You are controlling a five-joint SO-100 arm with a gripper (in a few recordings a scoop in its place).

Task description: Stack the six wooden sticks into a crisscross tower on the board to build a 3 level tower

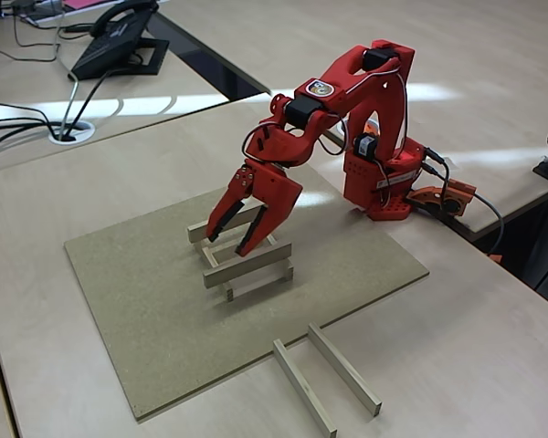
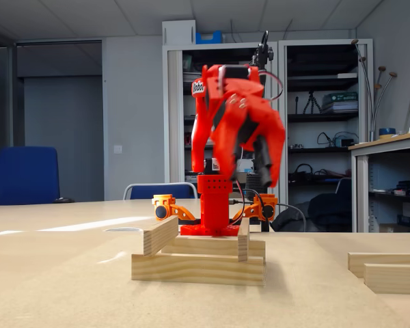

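Hovering my hand (image 1: 240, 233), fingers apart and empty, above the two-level tower (image 1: 240, 258), I leave two sticks (image 1: 327, 379) waiting on the bench.

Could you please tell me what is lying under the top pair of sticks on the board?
Under the top pair of sticks lies a crossed lower pair resting on the board. Parts of the stack behind the gripper are covered.

Red plastic arm (image 1: 347, 87) w/ black servos, cables (orange clamps).
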